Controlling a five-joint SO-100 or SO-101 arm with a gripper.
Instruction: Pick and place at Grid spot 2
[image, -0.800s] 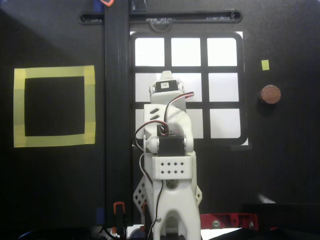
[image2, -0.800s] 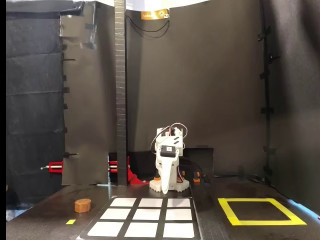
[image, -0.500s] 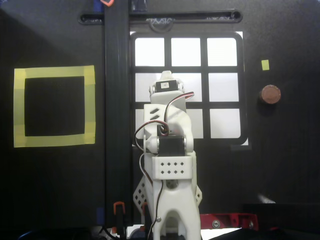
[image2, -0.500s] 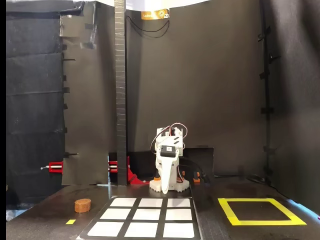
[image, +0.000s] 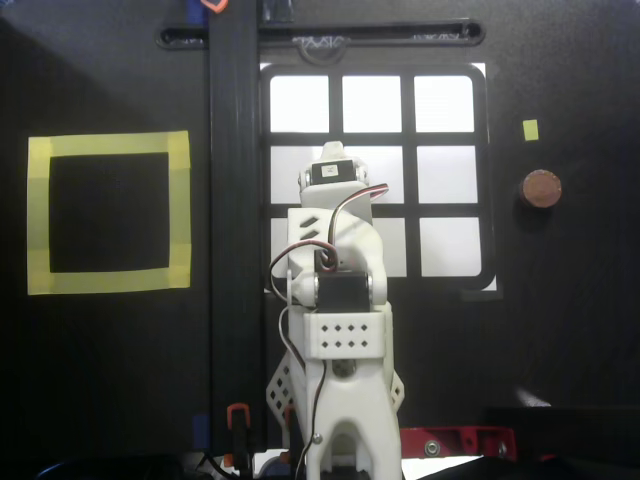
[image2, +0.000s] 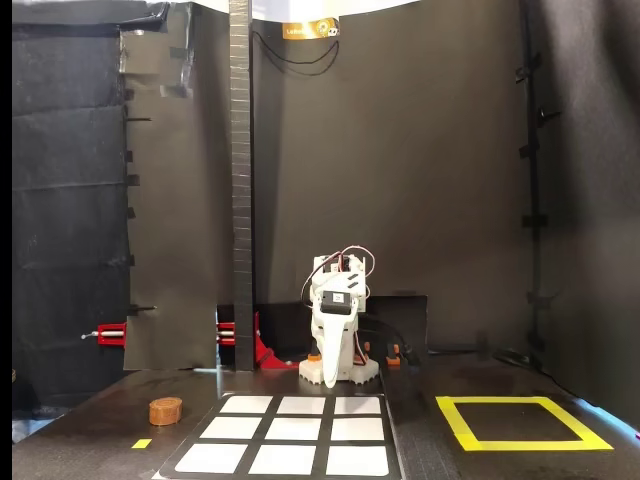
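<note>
**Arm folded over the grid, disc off to the side**

Nothing has moved since the earlier frames: arm, disc and markings all sit where they were. With the black-framed grid (image: 376, 176) as the landmark, the white arm (image: 335, 300) rises from its base at the grid's near edge in the overhead view and folds forward over the left and middle cells of the lower two rows. In the fixed view the arm stands just behind the grid (image2: 290, 444), its hand (image2: 328, 375) pointing down toward the tabletop (image2: 100, 420); whether the fingers are parted or closed cannot be told from either view, and nothing is seen held in them.

Grid spot 2 (image: 372, 104), the middle cell of the top row in the overhead view, is bare and white, clear of the arm.

A small brown disc (image: 540, 188) lies on the tabletop to the right of the grid in the overhead view, just below a little yellow tape mark (image: 530, 129). The yellow-tape square (image: 108, 213) lies well to the grid's left, beyond a black upright post (image: 233, 230).
</note>
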